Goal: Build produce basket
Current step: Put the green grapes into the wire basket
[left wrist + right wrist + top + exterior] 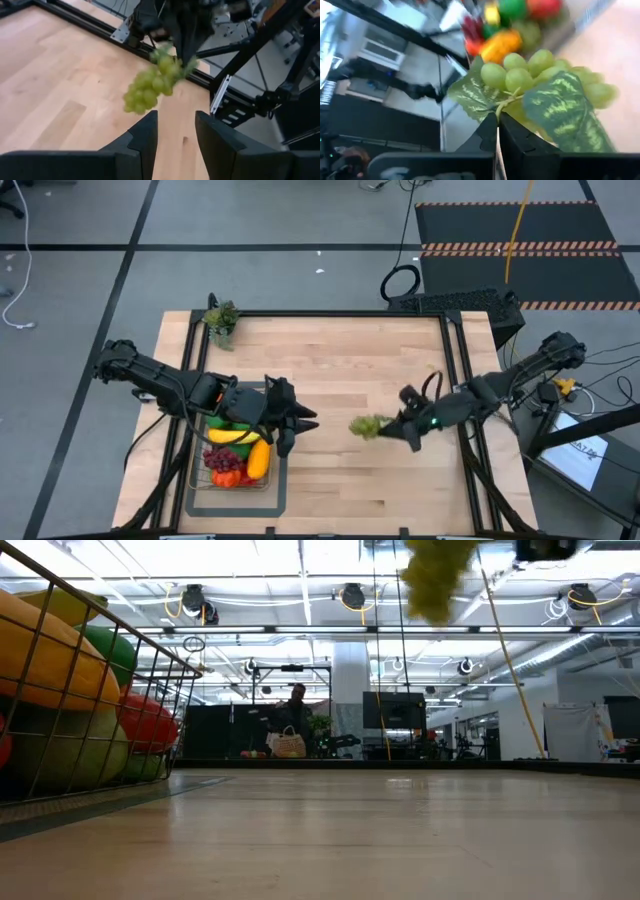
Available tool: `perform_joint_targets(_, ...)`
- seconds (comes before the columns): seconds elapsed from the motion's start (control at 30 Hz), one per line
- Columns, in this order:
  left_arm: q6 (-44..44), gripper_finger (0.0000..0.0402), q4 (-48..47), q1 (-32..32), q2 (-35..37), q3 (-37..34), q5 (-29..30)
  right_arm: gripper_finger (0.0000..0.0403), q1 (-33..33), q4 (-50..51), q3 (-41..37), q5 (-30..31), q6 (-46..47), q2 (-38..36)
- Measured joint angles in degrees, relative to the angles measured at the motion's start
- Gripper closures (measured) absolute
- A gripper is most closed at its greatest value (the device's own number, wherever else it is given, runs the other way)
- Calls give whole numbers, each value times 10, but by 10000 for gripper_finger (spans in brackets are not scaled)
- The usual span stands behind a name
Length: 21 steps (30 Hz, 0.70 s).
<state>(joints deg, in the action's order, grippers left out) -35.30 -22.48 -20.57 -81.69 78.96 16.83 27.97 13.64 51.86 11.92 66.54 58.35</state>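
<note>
Your right hand (408, 426) is clamped on the stem of a bunch of green grapes (368, 425), and the bunch hangs clear of the table (340, 360), right of centre. In the right wrist view the two fingers (512, 131) meet on the stalk just under the grapes (530, 75) and their two leaves. In the low view the grapes (437, 575) dangle at the top of the picture, well above the wood.

Your left hand (298, 423) sits at the right edge of the wire basket (200, 480), pointing toward the grapes. Its fingers (145, 135) stand apart with nothing between them, and the grapes (150, 87) hang ahead of them in the other arm's grip.

The basket lies on a grey mat (280, 502) near the table's front left corner. It already holds produce: a yellow banana (230, 436), an orange-yellow mango (259, 460), purple grapes (224, 460) and something green (240, 423) under the arm. A leafy sprig in a pot (220, 320) stands at the far left corner.
</note>
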Motion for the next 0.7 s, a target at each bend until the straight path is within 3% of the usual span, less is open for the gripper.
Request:
perform_joint_targets(0.2, -55, 270, 0, 0, 0, 0, 3, 403, -41, -54, 0, 48, -181, -45)
perform_joint_targets(0.47, -131, 270, 0, -2, 0, 0, 6, 403, -74, -121, 0, 48, -356, -76)
perform_joint_targets(0.7, -184, 270, 1, -1, 0, 0, 17, 403, -75, -200, 0, 60, -568, -93)
